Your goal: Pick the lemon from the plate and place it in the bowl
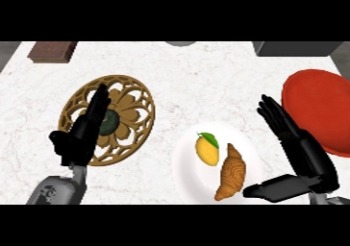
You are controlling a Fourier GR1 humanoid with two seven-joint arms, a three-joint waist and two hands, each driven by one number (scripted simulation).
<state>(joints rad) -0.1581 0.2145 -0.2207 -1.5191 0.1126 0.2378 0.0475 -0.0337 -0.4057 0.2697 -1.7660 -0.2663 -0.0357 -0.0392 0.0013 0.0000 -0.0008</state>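
A yellow lemon (pixel 207 150) with a green leaf lies on the white plate (pixel 186 168) at the lower middle, beside a croissant (pixel 230 173). The red bowl (pixel 325 108) stands at the right edge. My right hand (pixel 300 149) is open between the plate and the bowl, fingers straight and pointing away, thumb stretched low toward the croissant; it touches neither the lemon nor the bowl. My left hand (pixel 82 132) is open on the left, fingers straight, held over a brown openwork trivet.
The brown ornate trivet (pixel 128 103) lies at the left with a dark green object (pixel 109 122) at its centre. A brown block (pixel 52 50) sits at the far left, a grey box (pixel 295 48) at the far right, a grey item (pixel 180 43) at the far edge.
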